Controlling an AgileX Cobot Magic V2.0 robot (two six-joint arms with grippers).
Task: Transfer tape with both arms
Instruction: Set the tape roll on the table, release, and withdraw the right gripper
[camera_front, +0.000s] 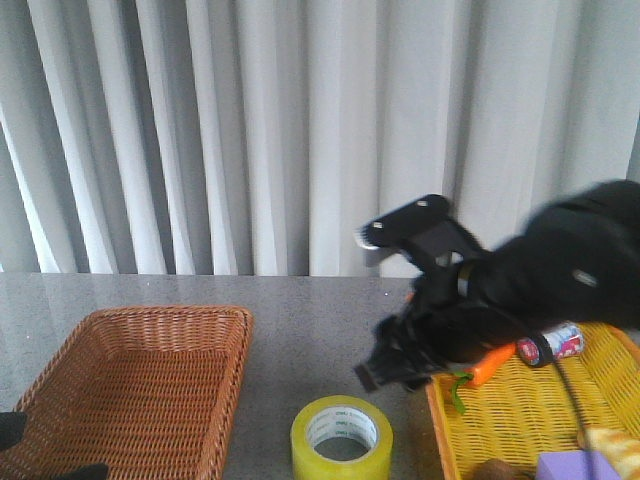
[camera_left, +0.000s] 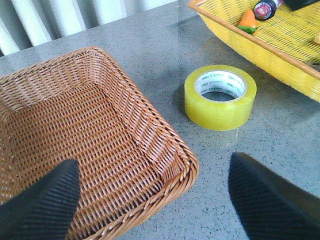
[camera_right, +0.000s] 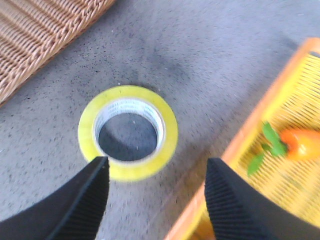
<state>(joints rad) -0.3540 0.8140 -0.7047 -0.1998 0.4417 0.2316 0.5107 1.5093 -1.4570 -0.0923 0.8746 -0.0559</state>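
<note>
The tape is a yellow roll with a white printed core, lying flat on the grey table between the two baskets. It also shows in the left wrist view and the right wrist view. My right gripper is open and empty, high above the table, up and to the right of the roll. In the front view the black right arm reaches in from the right, its gripper above and right of the roll. My left gripper is open and empty over the brown basket's corner, well short of the tape.
A brown wicker basket stands left of the tape, also in the left wrist view. A yellow basket on the right holds a toy carrot, a dark-lidded jar and a purple block. A curtain hangs behind the table.
</note>
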